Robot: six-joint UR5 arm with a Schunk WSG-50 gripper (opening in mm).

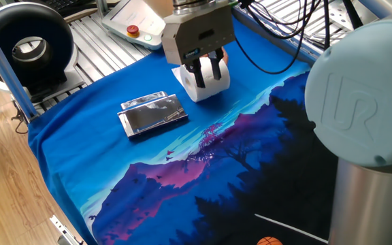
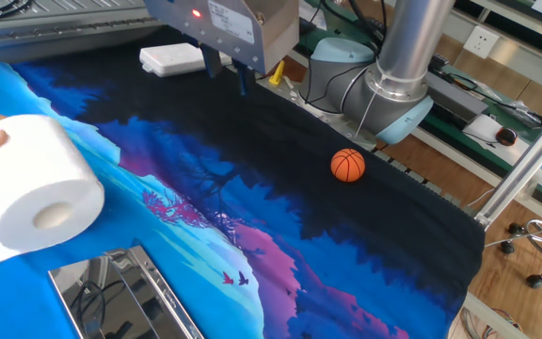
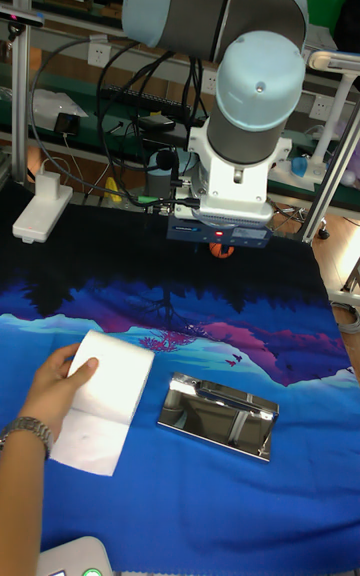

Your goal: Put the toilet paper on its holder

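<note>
One toilet paper (image 3: 108,383) roll rests on the blue cloth (image 1: 155,177) covering the bench, steadied by one human hand (image 3: 55,386), just beside one holder (image 3: 218,414) lying flat. One gripper (image 1: 205,73) hangs over the dark part of the cloth, well away from the roll, with fingers apart, gripping nothing. One orange ball (image 2: 347,166) lies well apart.

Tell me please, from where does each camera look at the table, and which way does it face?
One fixed view: high beside the robot's shoulder, looking down at the holder, the toilet paper and the hand.
The other fixed view: low over the cloth beside the toilet paper, facing the robot's base; an orange ball lies between.
Tall fixed view: opposite the robot, facing its arm; a person's fingers touch the toilet paper.
Shared: all three show toilet paper and holder.
</note>
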